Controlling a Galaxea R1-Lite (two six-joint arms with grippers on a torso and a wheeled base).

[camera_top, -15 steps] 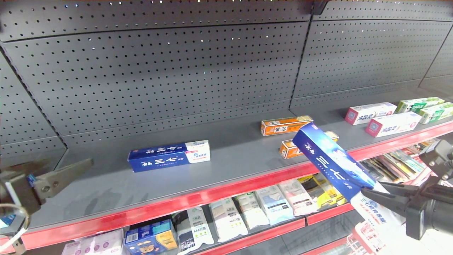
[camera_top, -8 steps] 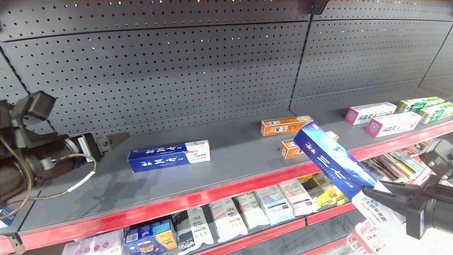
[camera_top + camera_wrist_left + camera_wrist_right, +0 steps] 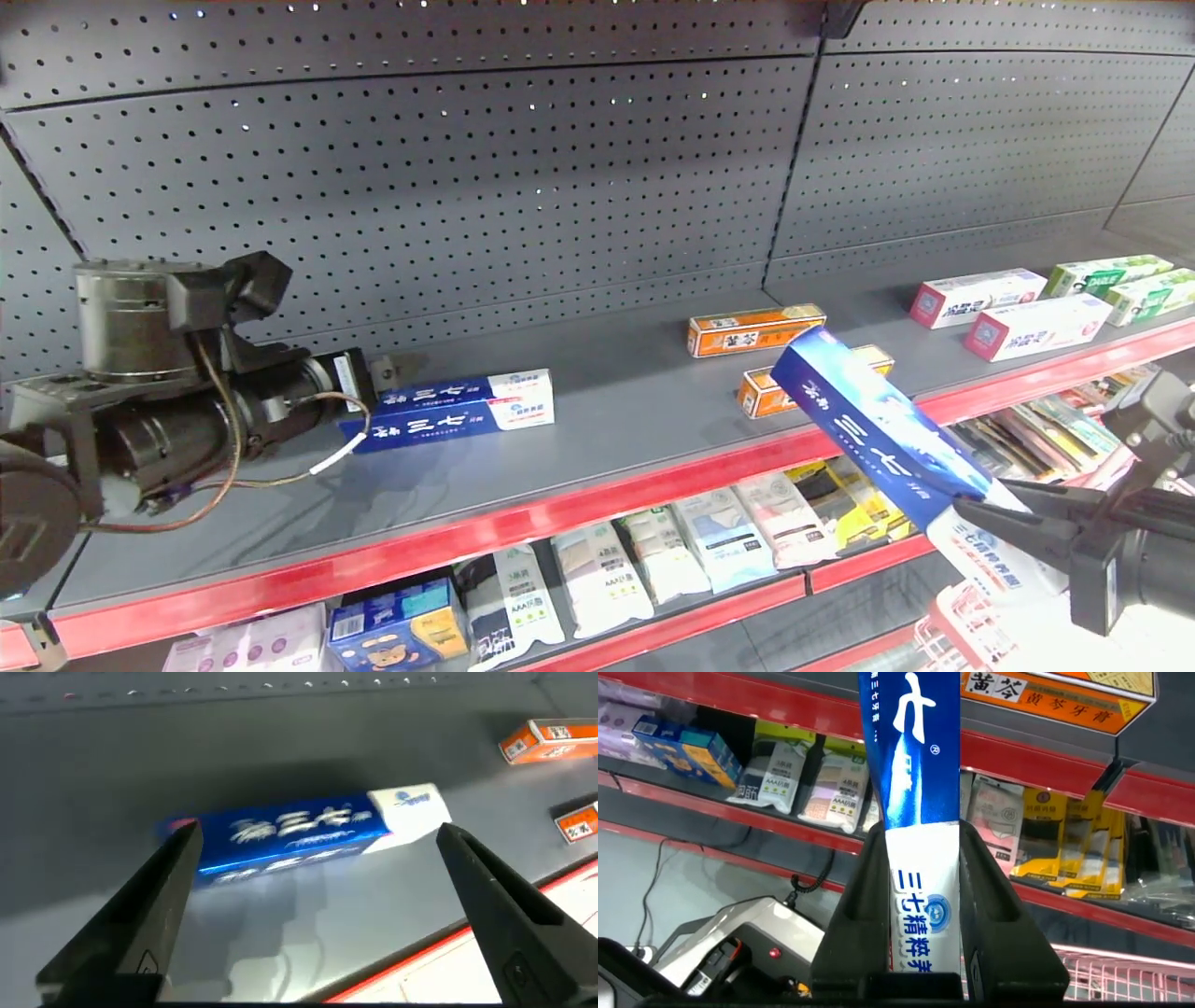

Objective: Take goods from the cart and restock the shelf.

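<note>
A blue toothpaste box point(image 3: 448, 411) lies flat on the grey shelf point(image 3: 635, 411). My left gripper point(image 3: 378, 376) sits at that box's left end, open. In the left wrist view the box point(image 3: 299, 835) lies just ahead of the spread fingers point(image 3: 173, 891) of the left gripper point(image 3: 319, 829). My right gripper point(image 3: 990, 518) is shut on the white end of a second blue toothpaste box point(image 3: 873, 420), held tilted in front of the shelf's red edge. The right wrist view shows this box point(image 3: 913, 756) clamped in the right gripper point(image 3: 922, 835).
Two orange boxes point(image 3: 756, 329) point(image 3: 758, 394) lie at mid shelf. Farther right are white-and-pink boxes point(image 3: 976, 297) and green ones point(image 3: 1106, 273). Packaged goods point(image 3: 653, 551) fill the lower shelf. A red basket rim point(image 3: 957, 625) shows at the bottom right. Perforated back panels point(image 3: 420, 187) close the shelf.
My left arm has swung in from the left edge along the shelf to the lying blue box's left end. The right gripper and its box have hardly moved.
</note>
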